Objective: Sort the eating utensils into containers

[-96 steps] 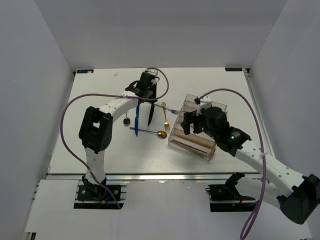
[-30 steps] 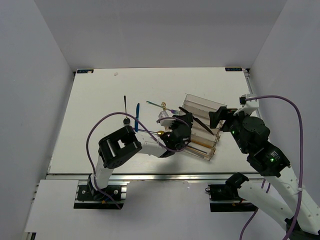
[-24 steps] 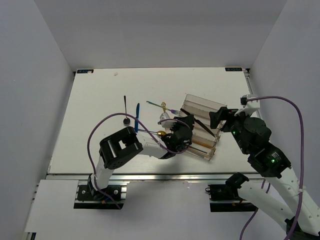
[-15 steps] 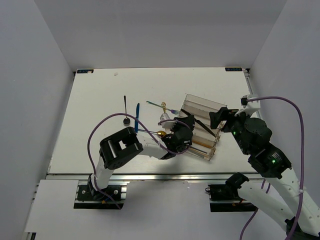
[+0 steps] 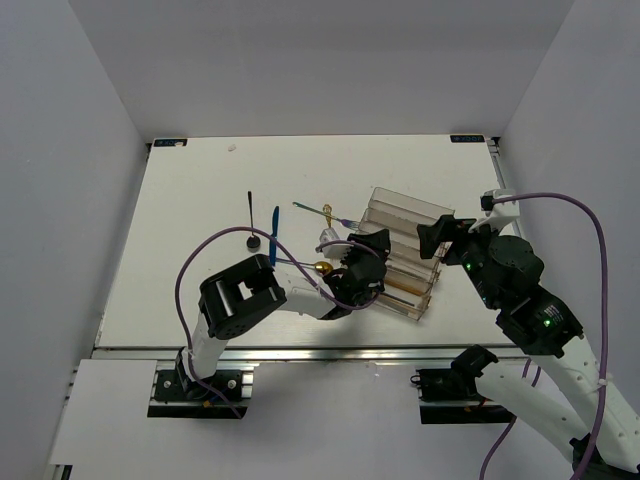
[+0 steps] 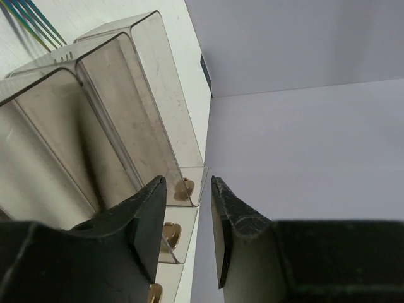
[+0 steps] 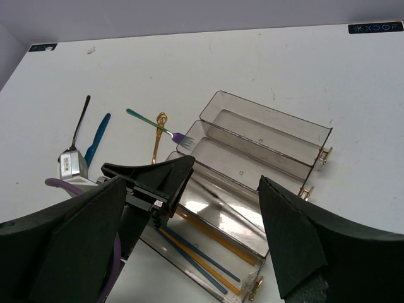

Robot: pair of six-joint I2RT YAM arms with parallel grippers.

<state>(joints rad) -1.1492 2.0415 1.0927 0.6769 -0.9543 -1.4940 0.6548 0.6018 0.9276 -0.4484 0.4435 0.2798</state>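
Note:
The clear organizer tray (image 5: pixel 412 213) lies at centre right and also shows in the right wrist view (image 7: pixel 271 126) and the left wrist view (image 6: pixel 126 88). My left gripper (image 5: pixel 374 246) is at its left end, open and empty (image 6: pixel 187 211). A dark blurred streak, the black knife (image 7: pixel 209 193), lies inside a middle compartment. Chopsticks (image 7: pixel 202 252) fill the near compartment. My right gripper (image 5: pixel 436 238) hovers wide open above the tray's right end (image 7: pixel 192 182). The black spoon (image 5: pixel 250 215), blue knife (image 5: pixel 273 232), iridescent fork (image 5: pixel 312 208), gold fork (image 7: pixel 155 140) and gold-bowled spoon (image 5: pixel 322 267) lie on the table to the left.
The left arm (image 5: pixel 300 292) and its purple cable stretch across the table's near part, over the purple spoon handle. The tray has small gold latches (image 7: pixel 325 154) on its right end. The table's far edge meets white walls.
The black knife leaned slanted across the tray top at my left gripper. It now lies down in a compartment, and the left jaws are apart. The right arm rose and moved sideways.

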